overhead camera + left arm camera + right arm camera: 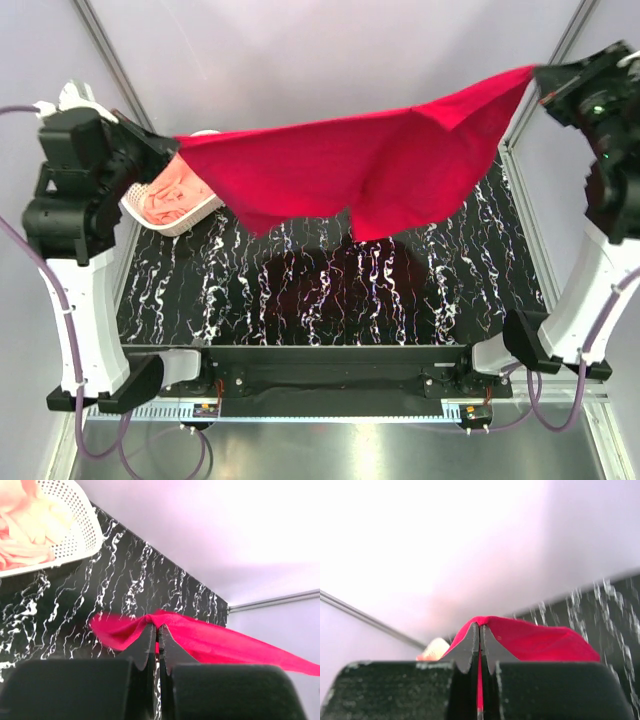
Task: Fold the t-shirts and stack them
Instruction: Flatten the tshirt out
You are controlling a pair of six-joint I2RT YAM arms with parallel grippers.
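The black, white-veined worktop [300, 300] spans the cell. Above it, clear of the surface, the crimson red t-shirt [360, 165] hangs stretched like a hammock between the two arms. Its left end meets the left pincer [170, 148] and its right end rises to the higher right pincer [540, 80], while the loose lower edge sags toward the middle. At the far left of the worktop a white lattice basket [190, 218] sits tilted, partly behind the red cloth. The salmon-pink t-shirt [172, 192] lies crumpled inside it. Both wrist views show each pincer clenched on a fold of red fabric, pinched between its closed fingertips.
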